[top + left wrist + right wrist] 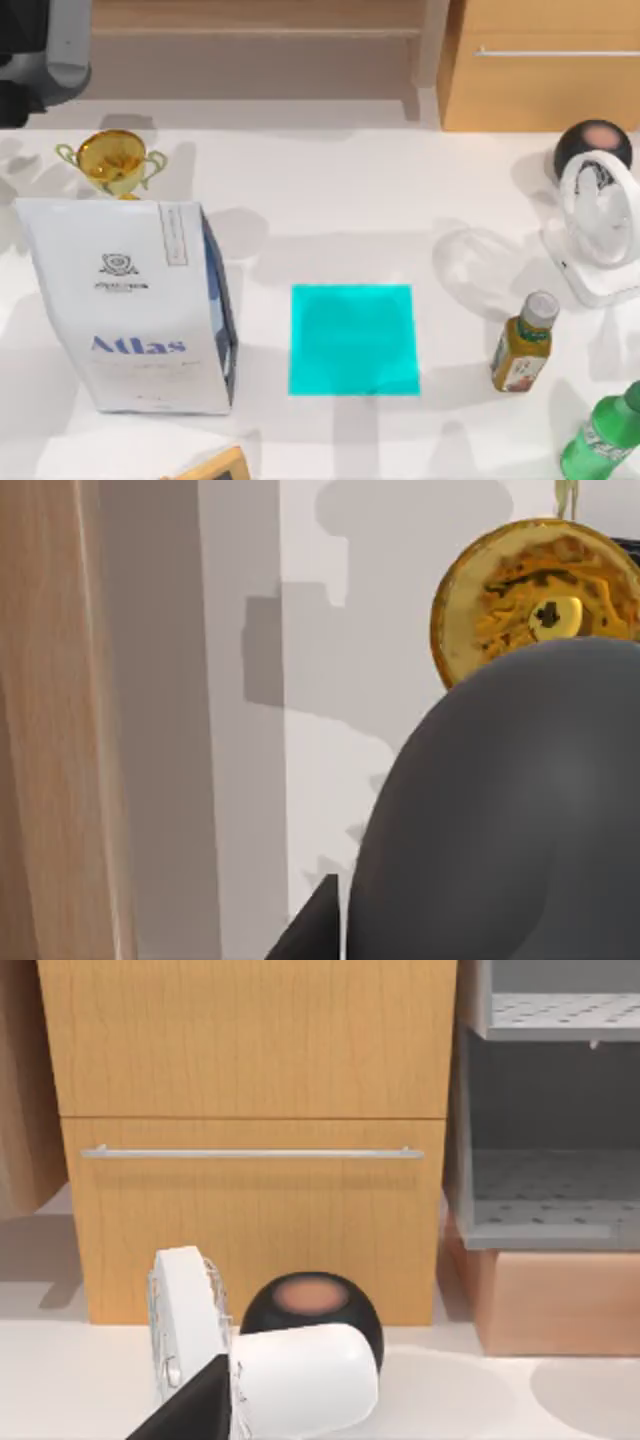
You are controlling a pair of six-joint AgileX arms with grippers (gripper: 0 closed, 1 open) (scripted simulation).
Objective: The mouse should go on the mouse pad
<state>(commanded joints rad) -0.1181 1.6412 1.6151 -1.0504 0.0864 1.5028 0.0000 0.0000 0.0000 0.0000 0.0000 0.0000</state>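
The mouse pad (353, 340) is a flat, bright cyan, nearly square sheet lying bare on the white table (330, 200), a little right of the middle. The mouse is in my left gripper. It is held at the table's far left corner. In the left wrist view its rounded dark grey body (500, 810) is close in front of the gold trophy (540, 600).
A tall white "Atlas" bag (130, 300) stands left of the pad, with a gold trophy (112, 160) behind it. At the right are a yellow bottle (522, 345), a green bottle (600, 440), a white fan (600, 230) and a black ball-shaped object (593, 148). Wooden drawers (250, 1160) stand behind the table.
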